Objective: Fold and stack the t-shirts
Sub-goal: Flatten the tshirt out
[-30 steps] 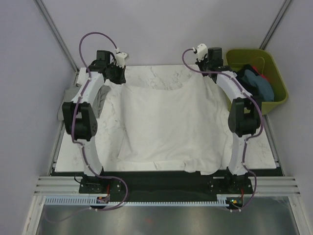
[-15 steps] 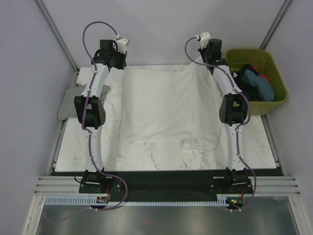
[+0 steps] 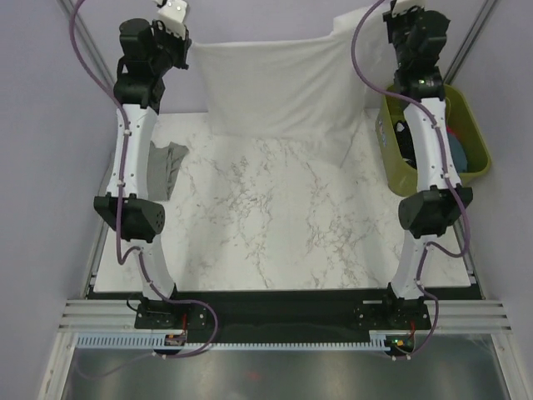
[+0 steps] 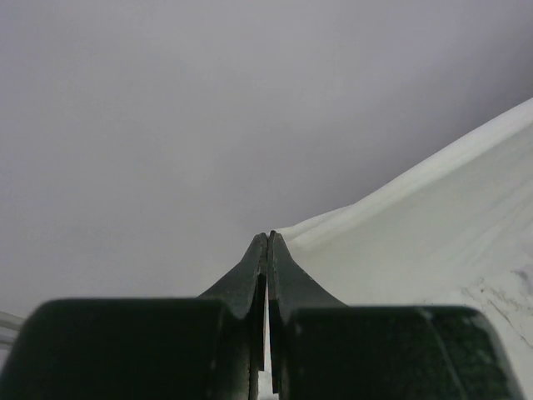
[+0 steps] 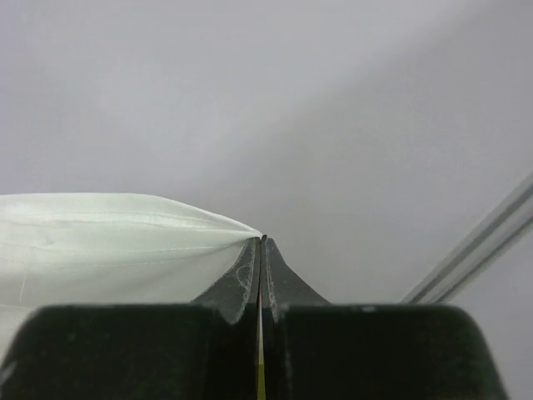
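Observation:
The large white t-shirt point(image 3: 279, 87) hangs in the air above the far edge of the table, stretched between both raised arms. My left gripper point(image 3: 190, 50) is shut on its left top corner; the cloth point(image 4: 433, 225) runs off to the right of the closed fingertips point(image 4: 267, 237). My right gripper point(image 3: 385, 33) is shut on its right top corner; the cloth point(image 5: 108, 242) runs off to the left of the closed fingertips point(image 5: 262, 242). A grey t-shirt point(image 3: 165, 165) lies crumpled at the table's left edge. Blue-teal and dark shirts point(image 3: 454, 150) lie in the bin.
The olive-green plastic bin point(image 3: 470, 125) stands on the table's far right corner, beside my right arm. The white marble tabletop point(image 3: 275, 217) lies below the hanging shirt. Grey walls and a metal frame post point(image 5: 475, 250) stand behind.
Both arms have risen and pulled back, lifting the white shirt off the table until it hangs at the far edge. The grey shirt at the left is now partly hidden by my left arm.

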You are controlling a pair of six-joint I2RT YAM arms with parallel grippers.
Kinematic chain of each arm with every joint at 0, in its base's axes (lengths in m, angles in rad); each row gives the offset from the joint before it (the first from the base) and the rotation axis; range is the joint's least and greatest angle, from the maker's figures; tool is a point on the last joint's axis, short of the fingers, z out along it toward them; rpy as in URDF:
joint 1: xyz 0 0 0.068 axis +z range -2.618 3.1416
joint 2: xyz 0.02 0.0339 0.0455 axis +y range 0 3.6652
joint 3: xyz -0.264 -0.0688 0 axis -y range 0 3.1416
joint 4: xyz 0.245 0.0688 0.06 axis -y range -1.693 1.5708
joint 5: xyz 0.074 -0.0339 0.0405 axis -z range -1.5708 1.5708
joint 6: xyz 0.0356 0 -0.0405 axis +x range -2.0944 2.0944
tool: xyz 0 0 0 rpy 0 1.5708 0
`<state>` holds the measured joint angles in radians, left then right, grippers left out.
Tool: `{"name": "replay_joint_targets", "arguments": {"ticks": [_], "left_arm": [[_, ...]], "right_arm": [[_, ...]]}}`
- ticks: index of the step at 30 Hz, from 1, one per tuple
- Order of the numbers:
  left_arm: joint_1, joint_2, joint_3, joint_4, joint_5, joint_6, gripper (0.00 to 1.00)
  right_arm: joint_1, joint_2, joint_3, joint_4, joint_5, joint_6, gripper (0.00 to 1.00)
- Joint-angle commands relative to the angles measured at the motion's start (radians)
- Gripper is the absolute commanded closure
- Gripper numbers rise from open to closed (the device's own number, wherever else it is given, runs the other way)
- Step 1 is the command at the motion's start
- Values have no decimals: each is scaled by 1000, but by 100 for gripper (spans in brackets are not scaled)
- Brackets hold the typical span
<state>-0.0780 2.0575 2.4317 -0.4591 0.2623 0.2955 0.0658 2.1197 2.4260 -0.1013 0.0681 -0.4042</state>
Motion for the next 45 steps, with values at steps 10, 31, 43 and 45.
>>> {"name": "replay_joint_targets", "arguments": {"ticks": [10,31,43,45], "left_arm": [[3,-529,-508,-176,92,28,98],[-2,-904,-967,-932,448,10,35],[0,-849,-858,-679,273,-104,3],[1,-771,-850,-684,189,-134,7]], "right_arm": [[-8,-644,-635,-176,-174,7,100],[130,-1011,-1053,-1135,-698,91,76],[135,-813,-836,-961,-619,51,46],[137,-738,-858,-904,-623,53,46]]}}
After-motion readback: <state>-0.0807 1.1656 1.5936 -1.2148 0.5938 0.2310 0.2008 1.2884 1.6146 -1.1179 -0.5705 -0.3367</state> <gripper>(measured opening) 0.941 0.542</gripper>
